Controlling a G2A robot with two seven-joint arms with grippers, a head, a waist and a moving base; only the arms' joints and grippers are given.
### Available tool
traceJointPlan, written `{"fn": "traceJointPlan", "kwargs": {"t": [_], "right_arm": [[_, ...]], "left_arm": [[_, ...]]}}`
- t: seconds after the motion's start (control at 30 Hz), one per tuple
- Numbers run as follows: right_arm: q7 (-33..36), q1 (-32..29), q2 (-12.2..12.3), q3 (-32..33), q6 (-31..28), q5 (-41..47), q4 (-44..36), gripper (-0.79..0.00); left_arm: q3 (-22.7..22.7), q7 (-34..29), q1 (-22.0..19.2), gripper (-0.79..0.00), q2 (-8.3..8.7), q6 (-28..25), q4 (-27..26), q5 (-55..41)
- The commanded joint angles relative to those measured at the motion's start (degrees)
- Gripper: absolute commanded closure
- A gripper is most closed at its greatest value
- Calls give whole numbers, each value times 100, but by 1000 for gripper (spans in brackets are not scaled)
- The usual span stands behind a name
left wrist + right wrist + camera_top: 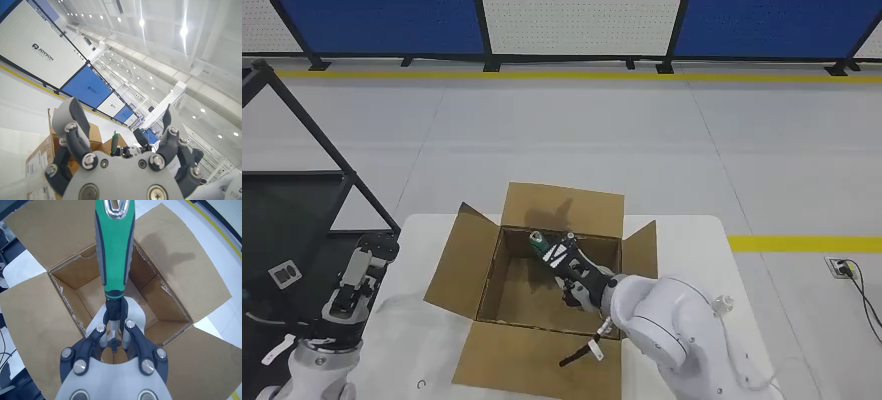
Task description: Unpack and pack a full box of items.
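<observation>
Pale floor (572,130), yellow line (572,74), blue-and-white wall panels (377,25), ceiling lights (183,31)

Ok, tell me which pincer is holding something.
The right pincer, shut on the green-handled tool over the open box; the left pincer is open and empty.

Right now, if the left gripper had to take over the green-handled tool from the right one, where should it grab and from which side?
On the green-handled tool, probably the thick middle of the grip. The right gripper clamps only the dark neck, so the grip juts free above the open box. The open left gripper should come from its own side, jaws across the handle.
</observation>
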Motion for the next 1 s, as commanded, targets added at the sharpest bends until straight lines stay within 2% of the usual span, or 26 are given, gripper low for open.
{"fn": "traceJointPlan", "kwargs": {"t": [0.0, 0.3, 0.43, 0.6, 0.8, 0.97], "right_arm": [[2, 5, -1, -4, 4, 1, 6, 0], [-158, -73, 6, -9, -18, -40, -50, 0], [-245, -134, 28, 132, -91, 106, -589, 0], [-143, -434, 112, 669, -134, 398, -1627, 0], [90, -1157, 240, 1593, 104, 415, -3006, 0], [-206, -1517, 321, 2432, 11, 543, -3114, 0]], "left_arm": [[0, 0, 0, -785, 0, 0, 0, -1], [0, 0, 0, -785, 0, 0, 0, -1], [69, -23, 50, -785, -10, 91, -110, -3], [125, -15, 58, -785, -21, 163, -174, 30], [159, -9, 49, -785, -29, 247, -198, 52], [159, -9, 49, -785, -29, 247, -198, 52]]}}
